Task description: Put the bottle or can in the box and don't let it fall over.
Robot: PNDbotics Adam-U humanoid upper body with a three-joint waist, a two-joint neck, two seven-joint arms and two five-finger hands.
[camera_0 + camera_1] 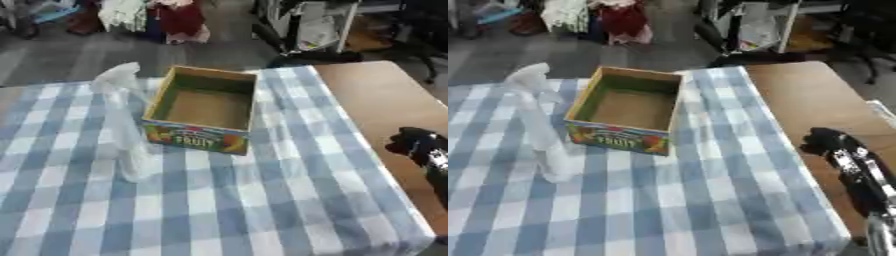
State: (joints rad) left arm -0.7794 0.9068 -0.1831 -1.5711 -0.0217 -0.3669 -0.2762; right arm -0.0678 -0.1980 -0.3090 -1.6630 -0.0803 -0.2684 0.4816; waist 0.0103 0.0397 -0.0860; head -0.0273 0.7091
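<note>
1. A clear plastic bottle point(127, 125) stands upright on the checked cloth point(219, 210), toward the left side of the desk point(815, 100). Its pale spray top points up and away from me, and the bottle sits outside the box.
2. Just to its right, close beside it, sits an open cardboard box point(204, 107) near the far edge of the desk. The inside looks bare, with green walls and a brown floor. The near wall carries a fruit picture and the word FRUIT.
3. The blue and white cloth covers most of the desk; bare brown wood shows along the right edge.
4. At the right edge, over the wood, the robot's right hand point(826, 141) hangs, black and bunched. I cannot tell how its fingers are set. It is well apart from box and bottle.
</note>
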